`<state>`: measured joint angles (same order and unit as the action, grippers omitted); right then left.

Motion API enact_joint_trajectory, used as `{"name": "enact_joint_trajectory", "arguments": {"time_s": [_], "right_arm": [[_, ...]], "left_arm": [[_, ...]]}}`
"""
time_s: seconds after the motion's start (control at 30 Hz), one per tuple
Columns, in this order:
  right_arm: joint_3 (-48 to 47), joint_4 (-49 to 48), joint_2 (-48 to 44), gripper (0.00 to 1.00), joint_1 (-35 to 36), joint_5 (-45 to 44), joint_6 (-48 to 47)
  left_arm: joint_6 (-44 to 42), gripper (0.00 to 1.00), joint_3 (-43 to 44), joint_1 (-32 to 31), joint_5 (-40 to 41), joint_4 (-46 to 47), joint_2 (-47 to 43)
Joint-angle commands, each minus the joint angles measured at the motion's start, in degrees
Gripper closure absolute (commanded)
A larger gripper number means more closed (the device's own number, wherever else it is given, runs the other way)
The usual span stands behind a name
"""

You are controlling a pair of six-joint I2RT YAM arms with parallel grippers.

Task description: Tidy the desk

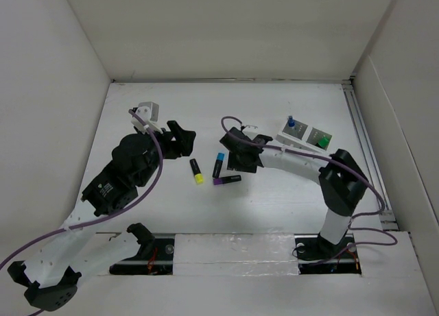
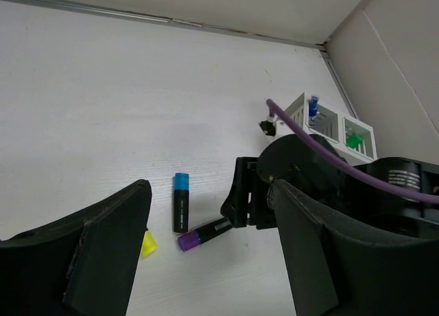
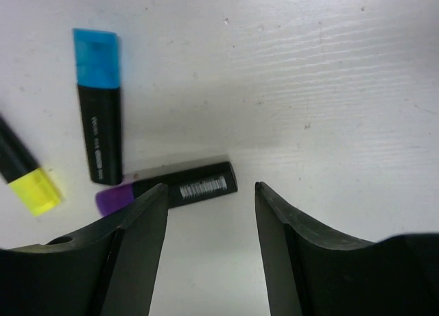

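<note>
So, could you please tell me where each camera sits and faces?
Top external: high behind the bases, looking down on the desk; left arm and right arm show.
Left wrist: low, facing across toward the holder; left gripper frames it.
Right wrist: looking down on the purple marker; right gripper frames it.
All share the purple marker.

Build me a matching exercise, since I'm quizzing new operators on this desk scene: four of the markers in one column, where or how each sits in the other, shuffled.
Things:
1. yellow-capped marker
2. loose blue-capped marker
3. purple-capped marker
4. green-capped marker

Places:
A. upright in the white holder
B. lying on the desk, cap toward the far wall
C. lying crosswise just ahead of the right gripper
D. leftmost of the lying three in the top view, cap toward the arms' bases

Pairs: 1-D, 2-B, 3-C, 4-A.
</note>
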<state>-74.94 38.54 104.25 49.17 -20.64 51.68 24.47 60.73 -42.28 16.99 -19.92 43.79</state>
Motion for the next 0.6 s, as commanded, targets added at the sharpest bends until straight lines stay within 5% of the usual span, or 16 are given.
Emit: {"name": "enact_joint_trajectory", "arguments": {"time_s": [0.0, 0.1, 0.23, 0.33, 0.57], "right_arm": [[-0.2, 1.9, -6.2, 0.42, 1.3, -0.5, -0.8], [5.2, -3.2, -9.6, 0.45, 3.0, 6.1, 2.0], [10.2, -7.2, -8.5, 0.65, 4.2, 10.2, 4.2], [9.3, -6.9, -5.5, 0.72, 4.2, 10.1, 3.3], [6.1, -8.4, 0.2, 0.74, 1.0, 6.9, 1.9]], "left_arm": [[-0.8, 0.32, -0.3, 0.2, 0.8, 2.5, -0.5], [-0.8, 0.32, -0.6, 0.2, 0.8, 3.0, -0.6], [-0.9, 0.32, -0.6, 0.2, 0.5, 3.1, -0.5], [-1.4, 0.32, -0.2, 0.2, 0.6, 2.6, 0.0], [-1.2, 0.32, 0.2, 0.2, 0.3, 2.4, -0.2]]}}
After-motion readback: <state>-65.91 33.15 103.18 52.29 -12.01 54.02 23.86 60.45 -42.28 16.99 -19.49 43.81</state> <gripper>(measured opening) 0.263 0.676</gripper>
